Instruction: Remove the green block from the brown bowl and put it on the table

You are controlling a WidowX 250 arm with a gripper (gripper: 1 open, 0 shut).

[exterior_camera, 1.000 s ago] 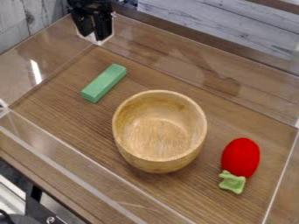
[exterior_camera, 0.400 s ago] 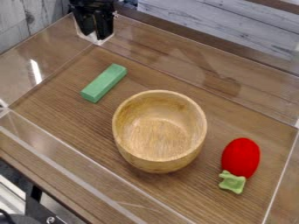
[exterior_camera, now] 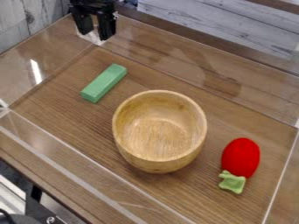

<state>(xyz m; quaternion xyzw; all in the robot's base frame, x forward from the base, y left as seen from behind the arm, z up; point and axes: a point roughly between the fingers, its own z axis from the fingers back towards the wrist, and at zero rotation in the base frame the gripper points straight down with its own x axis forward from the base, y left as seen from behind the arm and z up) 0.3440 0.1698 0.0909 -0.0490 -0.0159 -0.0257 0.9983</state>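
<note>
The green block point(exterior_camera: 104, 82) lies flat on the wooden table point(exterior_camera: 233, 96), just left of the brown bowl point(exterior_camera: 160, 129) and outside it. The bowl is upright and holds nothing. My black gripper point(exterior_camera: 93, 33) hangs at the top left of the camera view, pointing down, behind and above the block and well apart from it. Its two fingers stand apart with nothing between them.
A red strawberry-shaped toy point(exterior_camera: 240, 156) with a green leaf point(exterior_camera: 233, 183) sits right of the bowl near the front. Clear plastic walls point(exterior_camera: 30, 79) ring the table. A pale plank wall point(exterior_camera: 222, 22) runs along the back.
The gripper's fingers have spread a little wider at the same spot. The green block, bowl and red toy have not moved.
</note>
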